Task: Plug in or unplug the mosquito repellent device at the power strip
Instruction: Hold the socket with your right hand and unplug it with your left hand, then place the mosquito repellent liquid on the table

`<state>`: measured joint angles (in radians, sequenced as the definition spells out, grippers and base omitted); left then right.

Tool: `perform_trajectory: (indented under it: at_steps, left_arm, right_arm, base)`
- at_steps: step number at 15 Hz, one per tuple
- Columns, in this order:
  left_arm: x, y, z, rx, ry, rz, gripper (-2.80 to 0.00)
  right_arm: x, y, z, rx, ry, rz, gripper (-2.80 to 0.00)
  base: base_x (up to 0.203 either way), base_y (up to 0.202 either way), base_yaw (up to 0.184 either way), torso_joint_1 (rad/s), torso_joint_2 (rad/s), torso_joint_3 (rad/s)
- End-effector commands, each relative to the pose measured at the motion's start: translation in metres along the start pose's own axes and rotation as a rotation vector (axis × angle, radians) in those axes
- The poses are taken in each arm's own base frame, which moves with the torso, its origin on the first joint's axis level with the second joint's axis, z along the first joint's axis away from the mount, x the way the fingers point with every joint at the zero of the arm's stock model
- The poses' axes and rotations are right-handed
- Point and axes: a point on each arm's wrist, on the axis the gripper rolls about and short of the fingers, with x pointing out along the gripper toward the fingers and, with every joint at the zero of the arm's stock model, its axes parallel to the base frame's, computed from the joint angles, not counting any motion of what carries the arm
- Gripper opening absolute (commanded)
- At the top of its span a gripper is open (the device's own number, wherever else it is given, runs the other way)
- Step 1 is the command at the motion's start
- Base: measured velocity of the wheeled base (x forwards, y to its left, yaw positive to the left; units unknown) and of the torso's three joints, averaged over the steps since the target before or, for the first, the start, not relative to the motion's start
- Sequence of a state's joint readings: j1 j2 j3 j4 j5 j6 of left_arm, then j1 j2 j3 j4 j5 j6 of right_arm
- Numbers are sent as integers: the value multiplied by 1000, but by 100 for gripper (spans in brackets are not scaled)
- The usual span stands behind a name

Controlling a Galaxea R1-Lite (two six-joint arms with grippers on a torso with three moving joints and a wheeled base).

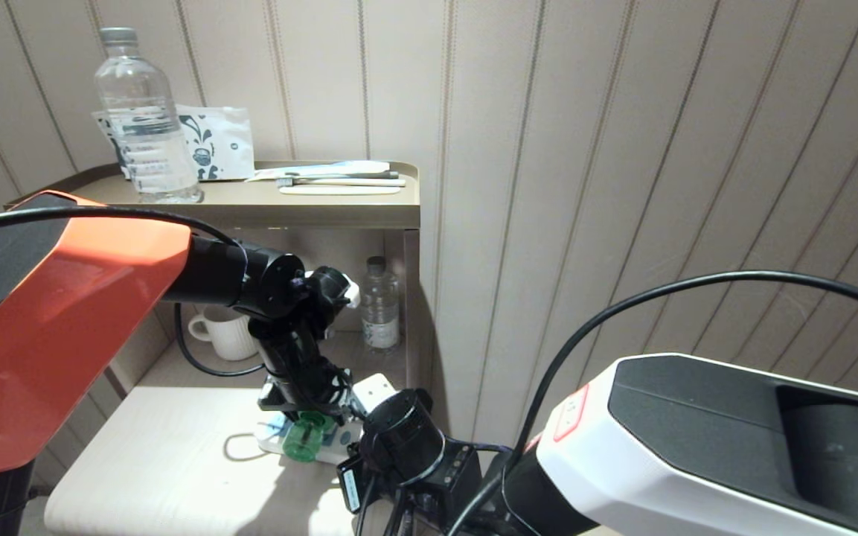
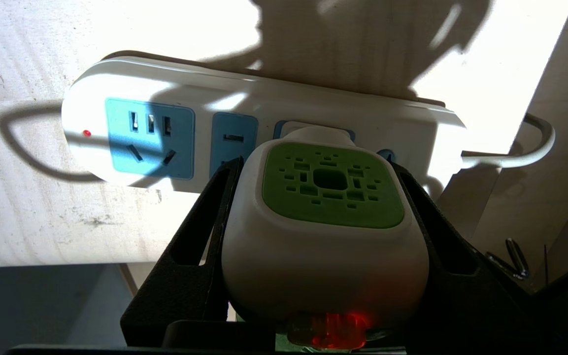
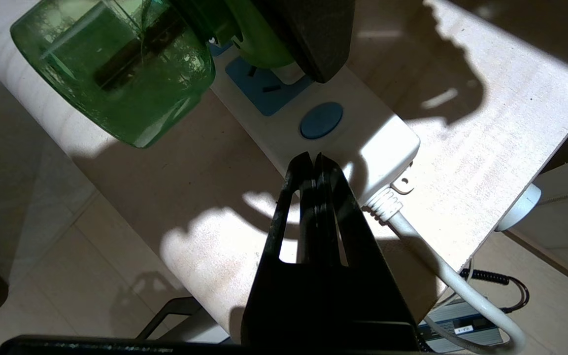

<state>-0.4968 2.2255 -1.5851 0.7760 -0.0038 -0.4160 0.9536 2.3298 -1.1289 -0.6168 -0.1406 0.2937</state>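
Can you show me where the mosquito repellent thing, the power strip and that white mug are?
mosquito repellent device [image 2: 332,186], left wrist view, on its green vented face.
power strip [image 2: 284,106], left wrist view, on its bare white top.
white mug [image 1: 232,334], head view, on its ribbed side.

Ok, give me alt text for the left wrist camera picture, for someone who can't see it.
The left gripper, its black fingers on both sides, holds the white, rounded mosquito repellent device with a green vented face, seated in the flat white power strip with blue sockets. The strip lies on a pale wooden tabletop, a red light at one end.
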Motion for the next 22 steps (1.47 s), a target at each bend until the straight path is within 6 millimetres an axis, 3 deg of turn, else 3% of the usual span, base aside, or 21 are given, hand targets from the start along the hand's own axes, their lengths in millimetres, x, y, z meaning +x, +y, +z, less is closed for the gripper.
perform_trajectory:
  at_steps: [1, 6, 14, 22]
  left_arm:
    - [-1, 0, -1, -3, 3, 0, -280]
    - [-8, 1, -2, -2, -9, -1, -280]
    - [-19, 2, -3, -6, -31, -7, -280]
    - [-82, 21, -21, -34, -130, -33, -280]
  right_arm:
    - [3, -1, -6, -2, 19, -6, -280]
    - [10, -5, -19, -5, 56, -18, -280]
    - [9, -4, -19, -8, 56, -17, -280]
    - [-9, 0, 4, -2, -8, 0, -280]
  base:
    - [0, 0, 0, 0, 0, 0]
    - [0, 0, 0, 0, 0, 0]
    - [0, 0, 0, 0, 0, 0]
    - [0, 0, 0, 0, 0, 0]
